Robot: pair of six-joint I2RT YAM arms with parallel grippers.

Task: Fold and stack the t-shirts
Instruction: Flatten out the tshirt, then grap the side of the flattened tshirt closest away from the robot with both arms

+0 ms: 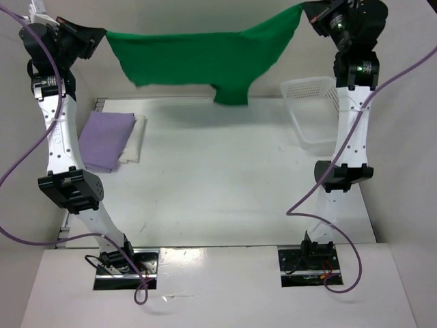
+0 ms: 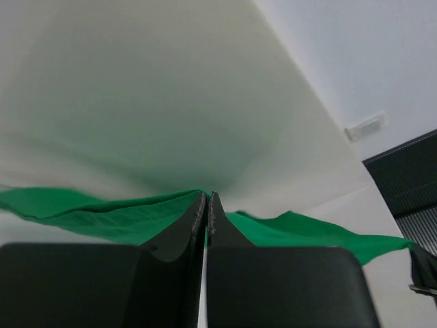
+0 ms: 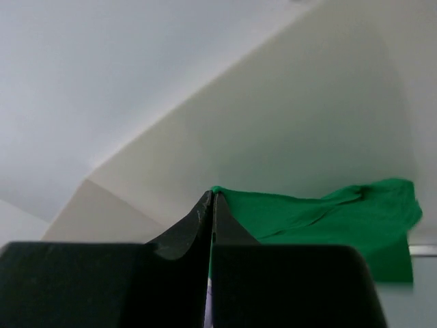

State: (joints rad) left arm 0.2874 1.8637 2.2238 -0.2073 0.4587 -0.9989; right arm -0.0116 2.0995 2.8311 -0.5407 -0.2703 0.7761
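Stretching the green shirt (image 1: 198, 58) between them, both arms are reaching high over the far side of the tabletop (image 1: 218, 184). The left hand (image 2: 209, 197) is pinching one top corner of the cloth, its fingers pressed together on the fabric edge. The right hand (image 3: 212, 196) is doing the same at the opposite corner, fingers clamped tight with green cloth spilling away from the tips. The right corner is sitting a little higher than the left, so the top edge is sagging in a shallow curve between them.

Holding the shirt by two well-separated corners is letting its own weight pull it open, so creases are dropping out and the shape is showing. One part, probably a sleeve or the bunched hem, is dangling lower than the rest near the middle. The cloth appears to be hanging above the tabletop, though whether that lowest part is brushing the far edge is not clear from above.

The purple shirt (image 1: 106, 140) is lying folded at the left side of the tabletop, resting on the white shirt (image 1: 138, 140), which is peeking out along its right edge. Keeping that stack off to the side is leaving the middle open, likely as the spot for laying the green one flat. The basket (image 1: 311, 113) is sitting at the far right, beside the right arm. Judging by this, green is the only shirt waiting to be folded.
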